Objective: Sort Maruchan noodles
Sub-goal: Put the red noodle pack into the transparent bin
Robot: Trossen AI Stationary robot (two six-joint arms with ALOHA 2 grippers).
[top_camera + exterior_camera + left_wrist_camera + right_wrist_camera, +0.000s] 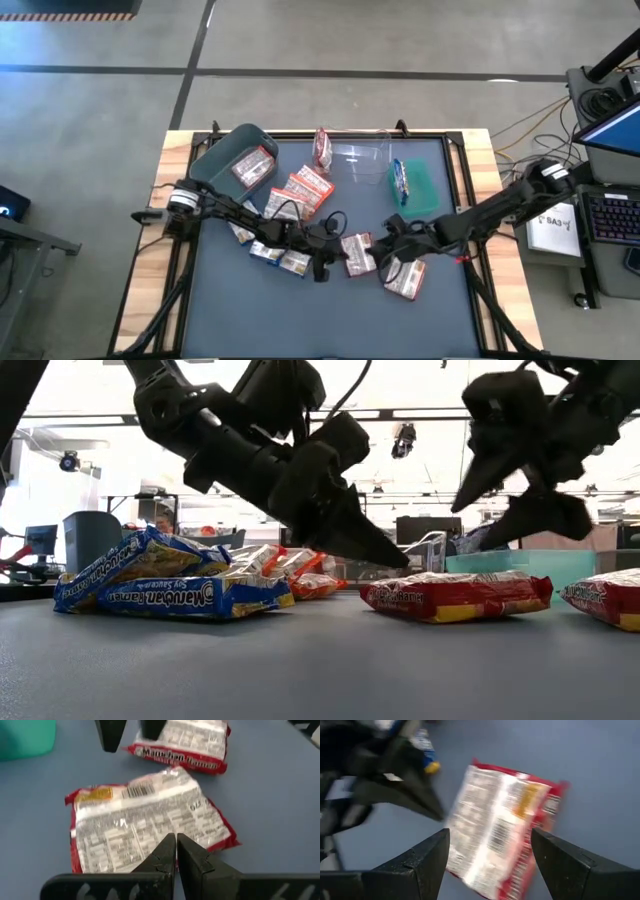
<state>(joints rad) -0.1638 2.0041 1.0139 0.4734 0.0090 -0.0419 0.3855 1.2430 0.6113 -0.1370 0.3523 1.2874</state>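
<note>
Two dark arms meet over the middle of a grey-blue table [220, 320], framed by a pale wood border, on a concrete floor with desks and monitors beyond. The overhead view shows the bins along the far edge: a grey bin [235, 160] tipped near the left corner, a clear bin [365, 160] mid-edge, a green bin [418, 185] to its right. The noodles lie scattered across the middle: blue packs [160, 585] toward the left edge, orange packs [305, 190] near the grey bin, a red pack [357, 252] between the grippers. The left gripper [176, 851], fingers pressed together and empty, hovers over that pack. The right gripper [490, 852], spread wide and empty, hangs above the same blurred pack. A second red pack [405, 278] is partly hidden under the right arm.
</note>
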